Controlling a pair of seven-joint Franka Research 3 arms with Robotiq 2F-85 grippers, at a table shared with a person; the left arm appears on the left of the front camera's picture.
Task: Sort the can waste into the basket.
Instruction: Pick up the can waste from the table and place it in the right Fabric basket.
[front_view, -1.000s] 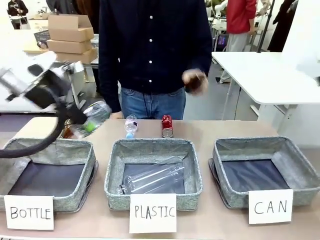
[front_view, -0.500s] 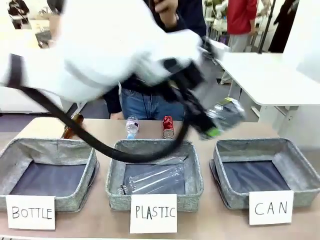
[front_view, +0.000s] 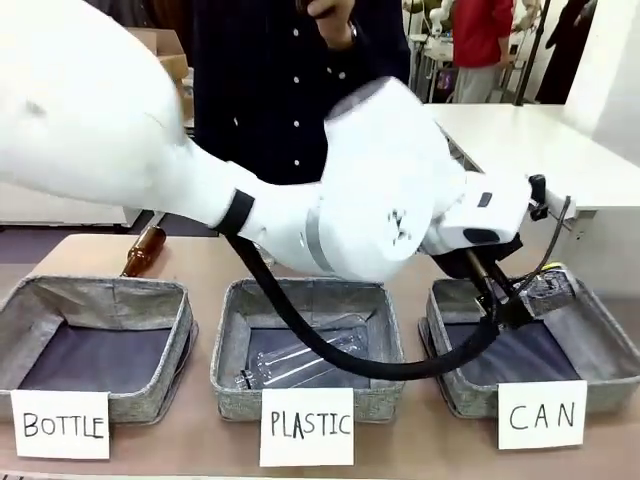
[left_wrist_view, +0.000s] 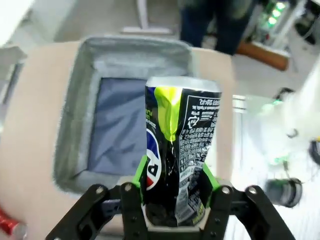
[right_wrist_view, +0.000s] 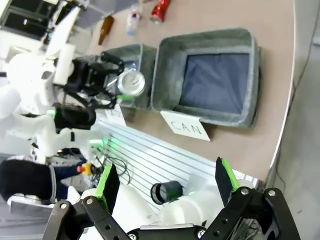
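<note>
- Over at the right end of the table (front_view: 420, 450), we see the left gripper (left_wrist_view: 175, 172) clamped on the dark can (left_wrist_view: 182, 115), its green pads pressing the can's lower sides.
- We read the can as black with a yellow-green splash, a block of small white print and a round red, white and blue mark. Its wall is creased and dented, and its top rim is silver.
- We find it held in the air, standing upright between the fingers in the left wrist view, with the grey woven basket (left_wrist_view: 75, 125) and its dark lining beyond it.
- From the front we place the can over the far side of that basket, which has the white "CAN" card (front_view: 541, 413) leaning on its near wall.
- We see the right gripper (right_wrist_view: 166, 172) with its fingers spread wide apart and nothing between them.
- We spot the red can (right_wrist_view: 160, 9) resting on the table beyond the baskets, near a small clear bottle (right_wrist_view: 132, 20) and well apart from the carded basket.
- We note a brown glass bottle (front_view: 143, 250) lying farther left.
</note>
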